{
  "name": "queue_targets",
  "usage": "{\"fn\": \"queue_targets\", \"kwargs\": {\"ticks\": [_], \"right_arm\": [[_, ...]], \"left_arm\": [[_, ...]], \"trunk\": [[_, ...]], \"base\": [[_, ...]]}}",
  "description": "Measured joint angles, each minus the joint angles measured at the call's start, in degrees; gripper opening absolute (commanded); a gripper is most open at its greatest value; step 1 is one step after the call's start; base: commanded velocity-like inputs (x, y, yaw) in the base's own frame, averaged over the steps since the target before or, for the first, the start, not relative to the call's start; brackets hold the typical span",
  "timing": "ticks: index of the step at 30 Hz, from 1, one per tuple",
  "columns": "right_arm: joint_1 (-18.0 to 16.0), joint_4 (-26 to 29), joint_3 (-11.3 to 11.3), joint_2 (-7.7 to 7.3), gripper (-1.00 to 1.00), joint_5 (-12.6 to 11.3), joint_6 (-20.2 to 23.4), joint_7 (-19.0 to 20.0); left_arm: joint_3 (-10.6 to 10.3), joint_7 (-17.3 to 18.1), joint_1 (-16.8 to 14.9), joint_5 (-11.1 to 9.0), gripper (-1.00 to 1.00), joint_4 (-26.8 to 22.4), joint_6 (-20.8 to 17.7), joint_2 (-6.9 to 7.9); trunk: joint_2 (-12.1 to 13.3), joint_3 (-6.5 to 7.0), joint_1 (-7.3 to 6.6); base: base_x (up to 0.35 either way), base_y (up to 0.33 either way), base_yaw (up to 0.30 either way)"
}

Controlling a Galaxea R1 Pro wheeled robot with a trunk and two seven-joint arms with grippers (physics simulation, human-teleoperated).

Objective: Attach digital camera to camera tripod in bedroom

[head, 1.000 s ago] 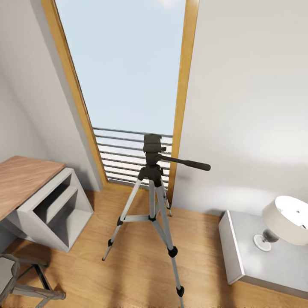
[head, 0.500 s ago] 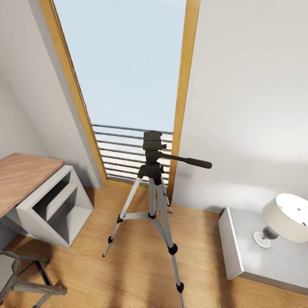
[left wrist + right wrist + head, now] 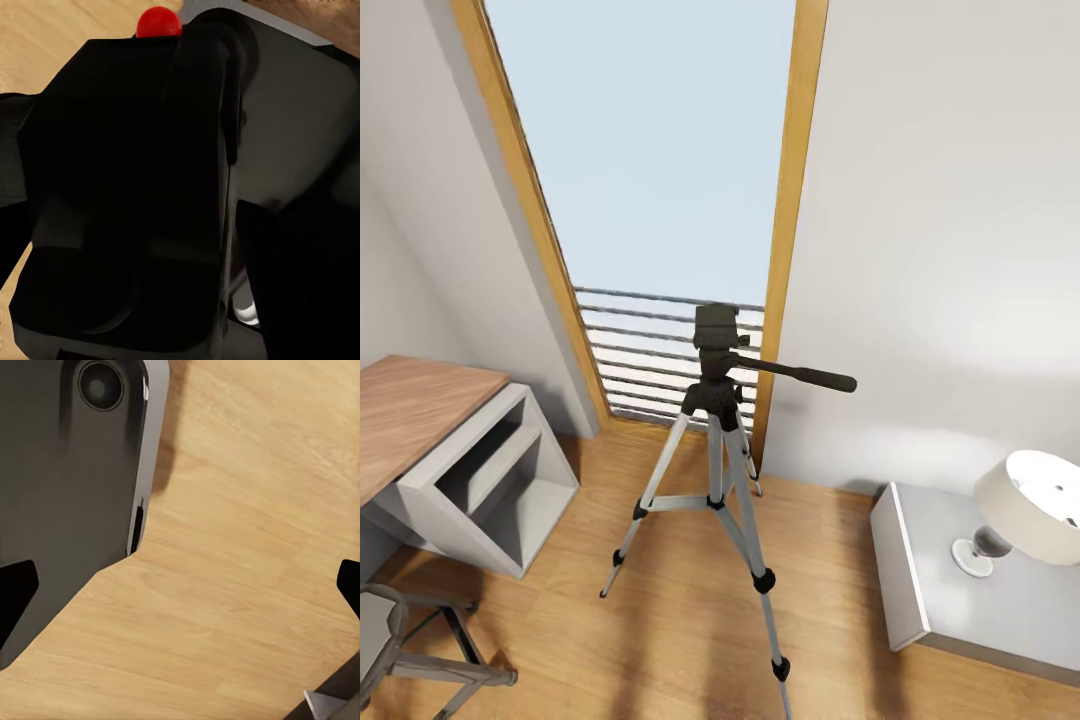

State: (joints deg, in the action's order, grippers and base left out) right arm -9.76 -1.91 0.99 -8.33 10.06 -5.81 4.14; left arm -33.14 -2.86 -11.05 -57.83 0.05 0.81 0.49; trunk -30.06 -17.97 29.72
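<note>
Ahead of the robot, in front of the tall wood-framed window (image 3: 650, 200), the camera tripod (image 3: 716, 440) stands on the wood floor (image 3: 660, 620) with its black head bare and its pan handle (image 3: 795, 376) jutting toward the nightstand (image 3: 960, 590) and lamp (image 3: 1028, 515).

The digital camera (image 3: 127, 202) sits right up against the left wrist lens, its red button (image 3: 158, 22) showing at one edge. It appears held by the left gripper's fingers, though whether they clamp it I cannot tell.

The right gripper (image 3: 180, 585) has its dark fingertips (image 3: 16, 585) spread wide with floor and part of a dark body with a round lens showing between them.

The risks, as I judge them: a thin leg gets nudged and the tripod topples, the handle is knocked on approach, or the camera shifts in an uncertain hold and misses the head.
</note>
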Motion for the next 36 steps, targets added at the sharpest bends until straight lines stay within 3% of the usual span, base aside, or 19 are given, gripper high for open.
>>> {"fn": "queue_targets", "kwargs": {"ticks": [28, 36], "right_arm": [[0.0, 0.0, 0.14, -0.05, 1.0, 0.22, 0.01, -0.01], [0.0, 0.1, 1.08, -0.24, 1.0, 1.95, 0.2, -1.36]], "left_arm": [[-0.04, -0.01, 0.0, -0.12, -1.0, 0.0, 0.01, 0.32], [-0.04, 0.0, 0.0, -0.08, -1.0, -0.05, 0.05, 0.17]], "trunk": [[0.0, -0.01, 0.0], [0.0, -0.01, 0.0]], "base": [[0.0, 0.0, 0.0], [0.0, 0.0, 0.0]]}}
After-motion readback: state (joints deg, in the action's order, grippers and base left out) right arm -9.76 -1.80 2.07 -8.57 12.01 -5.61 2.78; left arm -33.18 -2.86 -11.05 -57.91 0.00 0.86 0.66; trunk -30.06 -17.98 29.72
